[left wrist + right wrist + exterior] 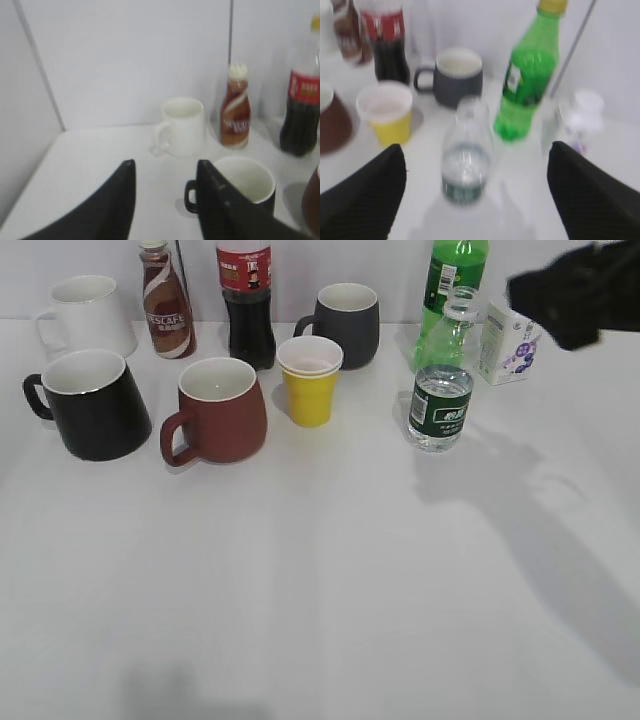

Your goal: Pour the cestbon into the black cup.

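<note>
Between wide-open, empty right claw point(475, 190) — capless clear cestbon point(465, 155), dk-green label.

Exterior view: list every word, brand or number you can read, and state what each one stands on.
"NESCAFE": brown coffee bottle.
Red label of the cola bottle: too small to read.
Dark green label of the cestbon: white writing, unreadable.
Green soda bottle and white carton: print too small.

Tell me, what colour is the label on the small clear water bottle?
Dark green with white writing, clearest in the exterior view on the cestbon.
</note>
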